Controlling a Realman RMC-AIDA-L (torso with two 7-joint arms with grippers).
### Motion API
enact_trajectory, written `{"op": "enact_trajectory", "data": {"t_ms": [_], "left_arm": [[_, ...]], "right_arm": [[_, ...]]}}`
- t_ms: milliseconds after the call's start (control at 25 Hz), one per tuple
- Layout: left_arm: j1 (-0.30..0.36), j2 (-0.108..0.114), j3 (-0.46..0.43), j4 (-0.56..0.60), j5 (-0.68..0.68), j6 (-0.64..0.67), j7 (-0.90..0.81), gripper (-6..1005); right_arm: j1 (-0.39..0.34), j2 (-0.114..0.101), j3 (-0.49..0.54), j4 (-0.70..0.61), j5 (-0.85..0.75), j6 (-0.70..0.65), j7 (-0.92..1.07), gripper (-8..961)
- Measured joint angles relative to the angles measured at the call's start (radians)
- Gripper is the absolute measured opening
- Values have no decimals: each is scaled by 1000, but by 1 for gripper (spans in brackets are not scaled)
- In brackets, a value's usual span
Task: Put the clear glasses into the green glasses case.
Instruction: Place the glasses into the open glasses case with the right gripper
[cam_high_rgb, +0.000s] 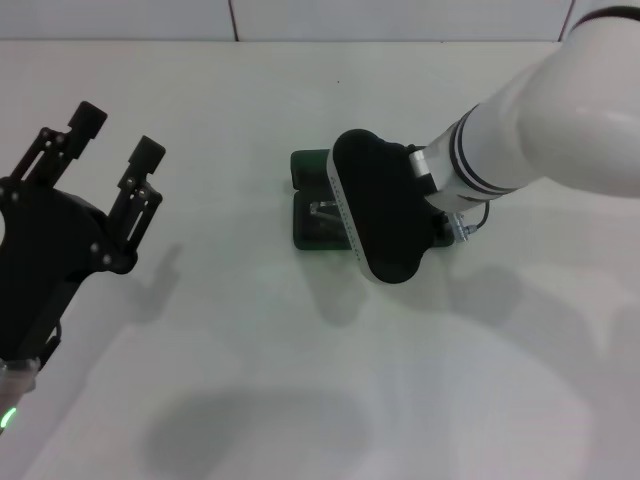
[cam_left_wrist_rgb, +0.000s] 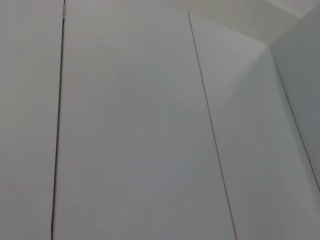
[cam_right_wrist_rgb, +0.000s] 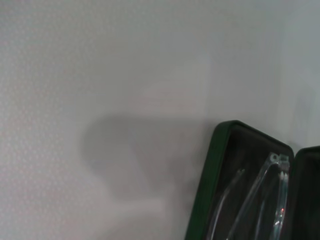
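White table (cam_high_rgb: 250, 380) — the largest surface, spanning the head view from the near edge to the far wall line, with broad bare areas in front of and to either side of the centre.

Right arm (cam_high_rgb: 540, 130) — a white tube entering from the upper right and reaching down to the table's middle. Its black, white-rimmed wrist housing hangs directly over the green glasses case and hides most of it. The right gripper lies beneath this housing; no fingers show in any view, so whether it is open or closed cannot be told, nor what it touches.

Left gripper (cam_high_rgb: 118, 135) — black, raised at the left side of the table, well apart from the case. Its two fingers (cam_high_rgb: 146, 156) stand widely spread with nothing between them. The left wrist view shows only pale panels with thin seams.

Green glasses case (cam_high_rgb: 308, 200) — lies open at the table's centre, both halves flat, with only its left edge clear of the housing. In the right wrist view the case (cam_right_wrist_rgb: 207, 190) shows a dark green rounded rim around a dark lining.

Clear glasses (cam_right_wrist_rgb: 265, 195) — rest inside the lined half of the case, their thin transparent arms running along the lining; a small part (cam_high_rgb: 325, 212) is visible in the head view.
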Motion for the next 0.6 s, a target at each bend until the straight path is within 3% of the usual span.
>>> {"op": "enact_trajectory", "data": {"t_ms": [360,600], "left_arm": [[-9,0,1,-2,3,-2,-2,532],[-12,0,1,-4,4,-2,-3,532]], "right_arm": [[-39,0,8,-54,-52,3,17,196],[-52,0,6,-81,-59,-4,17,251]]}}
